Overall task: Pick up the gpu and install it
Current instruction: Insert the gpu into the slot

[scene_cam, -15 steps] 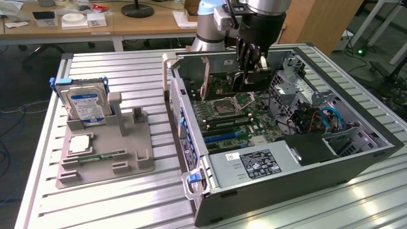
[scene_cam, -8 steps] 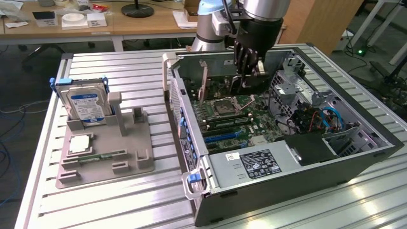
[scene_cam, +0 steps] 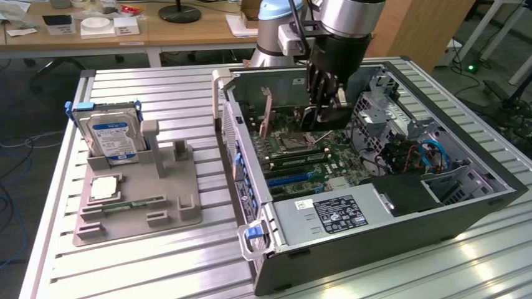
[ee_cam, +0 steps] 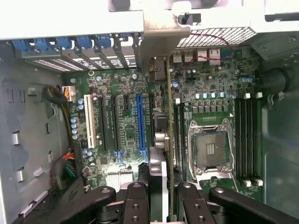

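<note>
gripper [ee_cam: 161, 201] clamped on the gpu [ee_cam: 160, 164], card held edge-on over the motherboard [ee_cam: 122, 140] beside the blue slot [ee_cam: 139, 121], inside the open computer case [scene_cam: 374, 249].

gpu [ee_cam: 168, 116] is gripped on edge by the gripper [ee_cam: 161, 189], upright over the motherboard [ee_cam: 126, 126] inside the open case [scene_cam: 399, 218]. Thin green board edge is seen, with the black cooler on one face.
</note>
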Motion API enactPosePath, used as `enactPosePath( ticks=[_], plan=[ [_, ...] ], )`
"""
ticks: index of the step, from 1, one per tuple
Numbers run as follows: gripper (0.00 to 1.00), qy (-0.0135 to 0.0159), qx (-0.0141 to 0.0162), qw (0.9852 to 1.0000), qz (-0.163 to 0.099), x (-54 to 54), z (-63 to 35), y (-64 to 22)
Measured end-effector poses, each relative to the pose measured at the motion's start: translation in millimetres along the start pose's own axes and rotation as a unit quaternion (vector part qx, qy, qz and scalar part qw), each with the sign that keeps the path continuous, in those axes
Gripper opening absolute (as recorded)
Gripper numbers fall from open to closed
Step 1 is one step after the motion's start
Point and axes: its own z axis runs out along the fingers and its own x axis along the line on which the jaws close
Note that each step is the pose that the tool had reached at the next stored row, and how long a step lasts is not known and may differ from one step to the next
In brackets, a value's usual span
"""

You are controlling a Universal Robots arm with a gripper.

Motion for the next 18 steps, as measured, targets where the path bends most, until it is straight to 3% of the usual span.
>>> enactPosePath(
  ticks=[12,18],
  plan=[
    [0.28,-0.0002,-0.002,0.9998,-0.02,0.8,21.0,0.6],
    [0.28,0.0001,-0.0048,0.9998,-0.02,4.5,25.2,1.5]
  ],
)
